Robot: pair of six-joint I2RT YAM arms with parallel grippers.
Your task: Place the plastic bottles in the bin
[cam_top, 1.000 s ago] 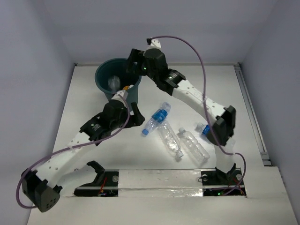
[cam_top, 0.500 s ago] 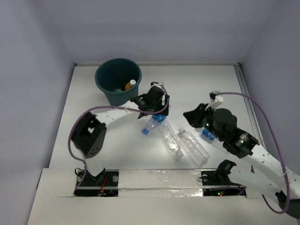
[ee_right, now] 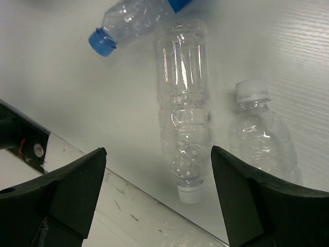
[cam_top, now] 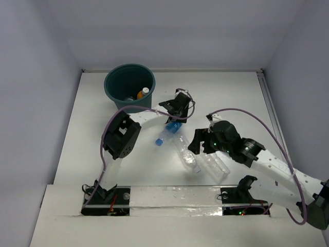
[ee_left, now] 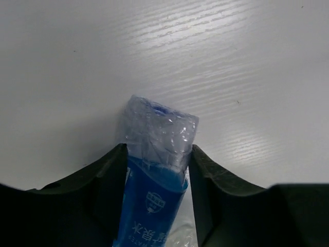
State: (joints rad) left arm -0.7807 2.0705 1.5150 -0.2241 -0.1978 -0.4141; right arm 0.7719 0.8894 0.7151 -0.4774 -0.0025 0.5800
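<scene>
The bin (cam_top: 117, 82) stands at the back left with an orange bottle (cam_top: 141, 94) inside. My left gripper (cam_top: 175, 109) is shut on the base end of a blue-labelled bottle (cam_top: 168, 131) that lies on the table; in the left wrist view its fingers (ee_left: 110, 175) press both sides of that bottle (ee_left: 154, 195). My right gripper (cam_top: 198, 144) is open and empty, hovering over two clear white-capped bottles (cam_top: 186, 153) (cam_top: 216, 164). In the right wrist view these are the long bottle (ee_right: 184, 103) and another about as long, beside the blue-capped bottle (ee_right: 128, 20).
A white taped strip (cam_top: 175, 195) runs along the near edge between the arm bases. White walls close in the table at the back and sides. The right arm's purple cable (cam_top: 247, 112) loops above the table.
The right arm has left the bin, swung back and come down over the clear bottles. The left gripper has reached the blue-labelled bottle's base and closed on it.
</scene>
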